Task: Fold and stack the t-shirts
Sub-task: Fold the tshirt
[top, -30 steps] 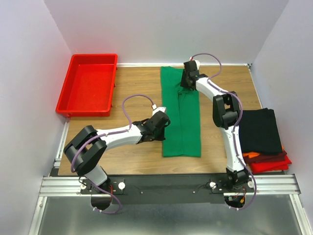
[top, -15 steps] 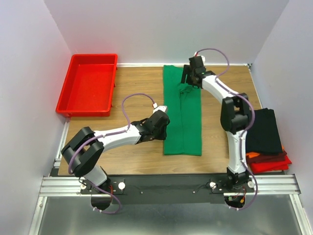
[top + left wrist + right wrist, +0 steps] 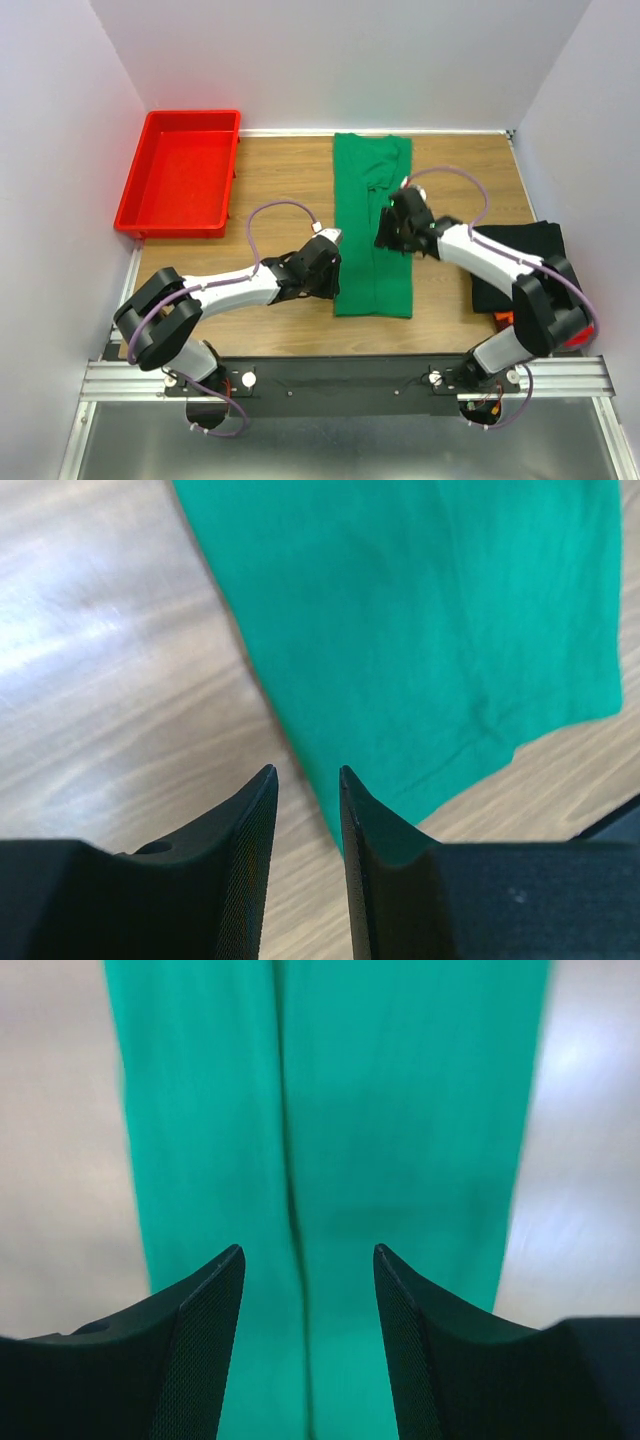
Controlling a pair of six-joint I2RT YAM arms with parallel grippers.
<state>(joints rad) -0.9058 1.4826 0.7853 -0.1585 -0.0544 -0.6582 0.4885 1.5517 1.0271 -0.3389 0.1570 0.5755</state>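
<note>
Where the top camera looks down, the green t-shirt (image 3: 372, 200) lies as a long narrow strip down the middle of the table (image 3: 280, 180), running from the far edge toward the arms. The left tool (image 3: 325, 278) sits at the strip's left edge, close to its near end. The right tool (image 3: 390, 228) hangs over the strip's right half, about midway along. At the table's right edge a folded black t-shirt (image 3: 540, 262) tops a stack, with bits of an orange t-shirt (image 3: 503, 318) and a red t-shirt (image 3: 582, 336) showing beneath it. A red plastic tray (image 3: 172, 228) sits at the far left.

From the left wrist, the fingers (image 3: 245, 860) stand only a narrow gap apart with nothing pinched between them. The gap lies right at the shirt's left edge, where cloth meets wood.

From the right wrist, which is blurred, the fingers (image 3: 200, 1340) are spread wide and hold nothing. They are above the green cloth, and a fold line runs lengthwise between them
</note>
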